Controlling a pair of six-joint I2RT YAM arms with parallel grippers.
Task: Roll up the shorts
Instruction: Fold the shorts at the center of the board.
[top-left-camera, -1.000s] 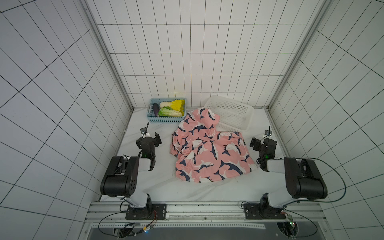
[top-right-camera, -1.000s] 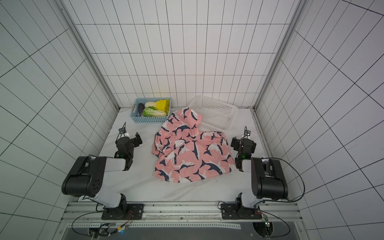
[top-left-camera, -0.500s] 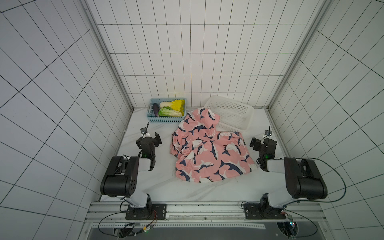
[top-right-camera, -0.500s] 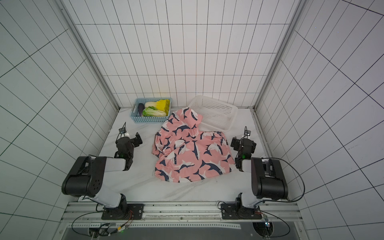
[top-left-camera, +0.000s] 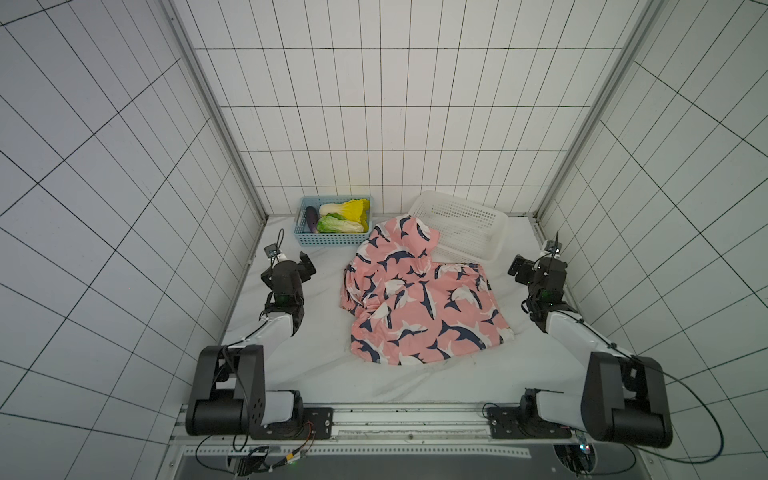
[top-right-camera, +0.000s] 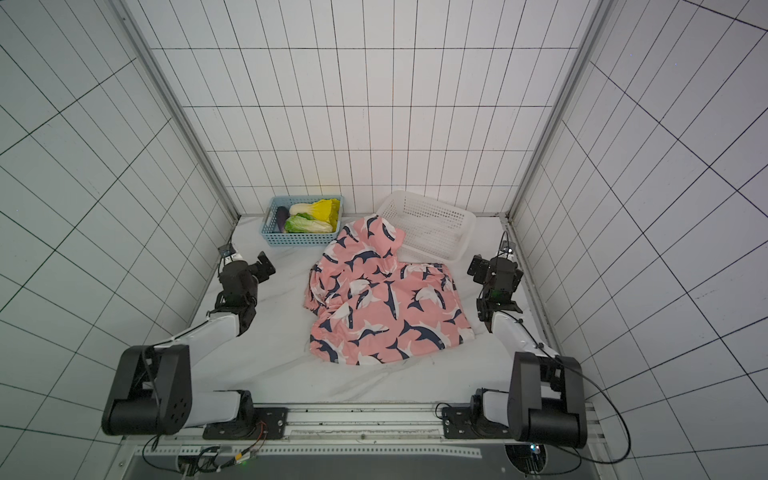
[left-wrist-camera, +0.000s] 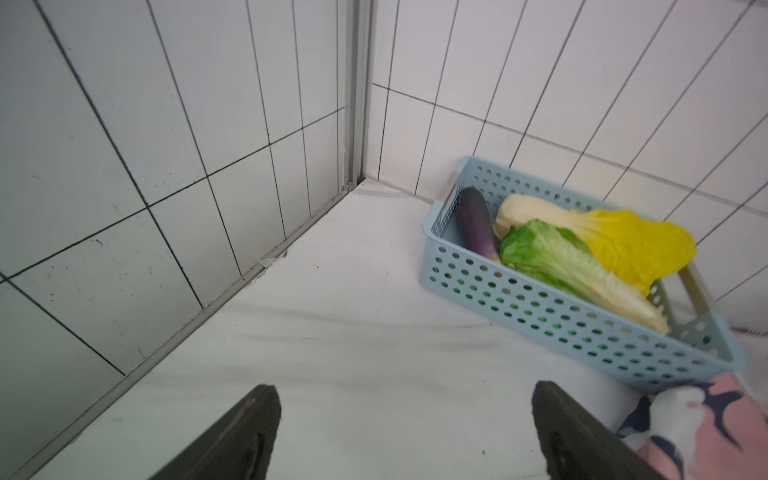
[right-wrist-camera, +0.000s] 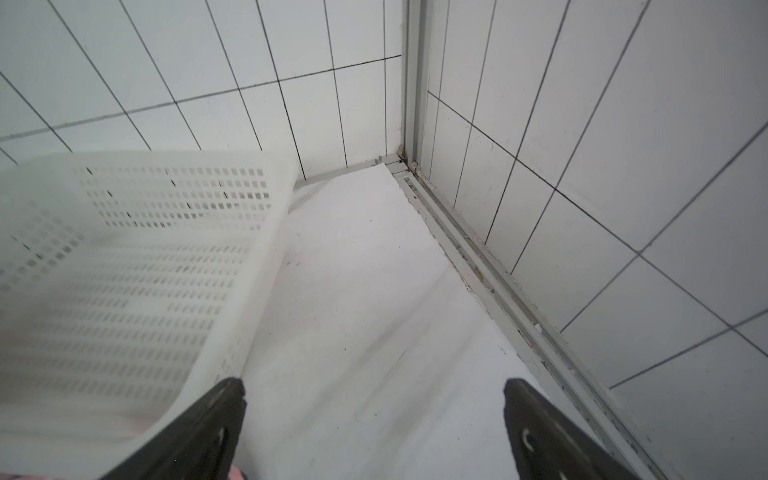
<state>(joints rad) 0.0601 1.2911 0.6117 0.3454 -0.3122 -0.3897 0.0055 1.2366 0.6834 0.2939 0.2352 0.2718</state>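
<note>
Top views both: shorts (top-left-camera: 415, 307) sit bunched mid-tabletop (top-left-camera: 316, 374), not flat and not rolled. The far flap is thrown up against the near corner of the white basket (top-left-camera: 461, 220). I can't trace the drawstring.

My read is that rolling hasn't begun and the step in hand is the reach-in and flatten.
- Bring both arms in from the sides.
- Pull the far flap toward the robot first, so it comes off the basket.
- Spread the cloth into one flat layer stack before any roll; a roll over these wrinkles will likely come out lopsided.
- Pinch one edge at two points level with each other and turn both together, low to the tabletop.

Around:
- The white basket is empty and looks light. It touches the flap, so a drag could snag it or shove it.
- The blue basket (top-left-camera: 328, 240) is just beside the flap's other side and holds cabbage (left-wrist-camera: 615, 241), lettuce (left-wrist-camera: 557, 262) and eggplant (left-wrist-camera: 473, 220).
- Side walls are close to both arms, so there's little room to swing out.

Left fingers (left-wrist-camera: 241, 436) are spread wide and empty over bare tabletop, beside the shorts. Right fingers (right-wrist-camera: 195, 436) are the same, next to the white basket.
</note>
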